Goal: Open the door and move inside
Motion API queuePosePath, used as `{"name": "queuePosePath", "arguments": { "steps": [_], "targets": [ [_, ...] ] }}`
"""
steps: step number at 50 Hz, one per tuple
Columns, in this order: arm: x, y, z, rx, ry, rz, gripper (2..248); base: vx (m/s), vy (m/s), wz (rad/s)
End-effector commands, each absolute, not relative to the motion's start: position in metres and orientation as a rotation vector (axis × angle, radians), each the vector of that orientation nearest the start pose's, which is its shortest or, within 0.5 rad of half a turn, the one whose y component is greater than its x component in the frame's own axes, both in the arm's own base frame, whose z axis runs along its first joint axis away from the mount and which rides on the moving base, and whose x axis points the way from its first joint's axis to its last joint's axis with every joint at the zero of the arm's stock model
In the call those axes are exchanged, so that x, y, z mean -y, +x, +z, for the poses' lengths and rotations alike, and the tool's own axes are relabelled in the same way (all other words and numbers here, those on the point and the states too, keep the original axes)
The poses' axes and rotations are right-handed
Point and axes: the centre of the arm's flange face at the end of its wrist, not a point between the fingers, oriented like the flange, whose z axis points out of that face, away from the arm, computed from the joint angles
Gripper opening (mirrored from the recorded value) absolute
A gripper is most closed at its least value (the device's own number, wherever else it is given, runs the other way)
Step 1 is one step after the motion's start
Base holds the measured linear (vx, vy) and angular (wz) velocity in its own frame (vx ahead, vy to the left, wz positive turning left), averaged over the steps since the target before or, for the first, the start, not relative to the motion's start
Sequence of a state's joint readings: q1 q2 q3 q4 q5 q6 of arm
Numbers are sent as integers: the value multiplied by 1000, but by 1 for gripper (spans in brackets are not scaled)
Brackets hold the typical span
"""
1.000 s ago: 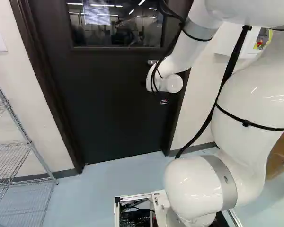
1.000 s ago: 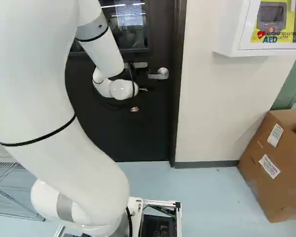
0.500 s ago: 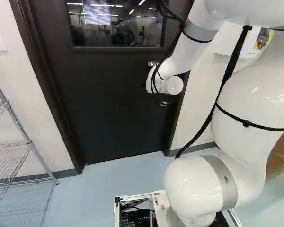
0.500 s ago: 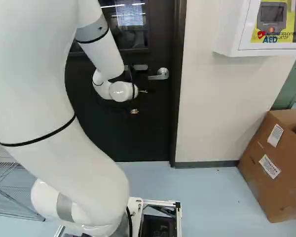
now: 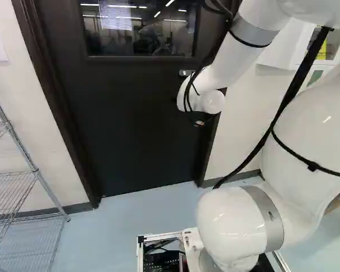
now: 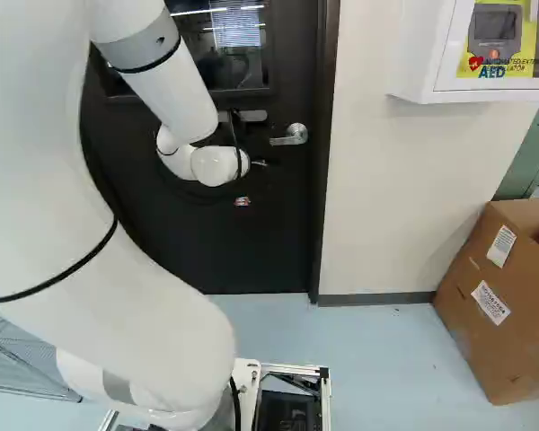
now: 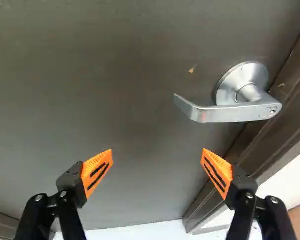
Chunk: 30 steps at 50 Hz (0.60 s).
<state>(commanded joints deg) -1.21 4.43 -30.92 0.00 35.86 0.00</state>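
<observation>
The dark, flat door (image 5: pixel 124 124) stands shut in its frame at about eleven o'clock in the left base view, its glass window (image 5: pixel 139 34) above, reflecting striped blinds and ceiling lights. You have the silver metal lever handle (image 7: pixel 230 114) clearest in the wrist view, ahead of the fingertips at about one to two o'clock, apart from both. Your black two-finger gripper (image 6: pixel 242 202) with orange pads has its fingers spread wide, facing the door's surface. As for writing, you get print on the yellow sign (image 6: pixel 521 36) in the white wall cabinet (image 6: pixel 413 54), at two o'clock in the right base view, and two white labels on the brown cardboard box (image 6: pixel 485 359) at four o'clock, their print too small to make out. That view shows you the lever at twelve o'clock; in the left base view you can't make it out by the white arm's (image 5: pixel 306 136) wrist. The left base view gives you more of the silver wire shelf (image 5: pixel 37 173), between eight and nine o'clock; the arm covers part of it in the other. Your gripper's black body is hard to separate from the door in both base views.
</observation>
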Motion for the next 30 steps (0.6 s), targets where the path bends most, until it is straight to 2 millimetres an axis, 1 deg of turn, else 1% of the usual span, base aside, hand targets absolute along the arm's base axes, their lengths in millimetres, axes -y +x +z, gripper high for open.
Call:
{"name": "queuePosePath", "arguments": {
  "steps": [30],
  "targets": [
    [9,418,494,-26,-2496,-1929,247,0,0,0]
  ]
}}
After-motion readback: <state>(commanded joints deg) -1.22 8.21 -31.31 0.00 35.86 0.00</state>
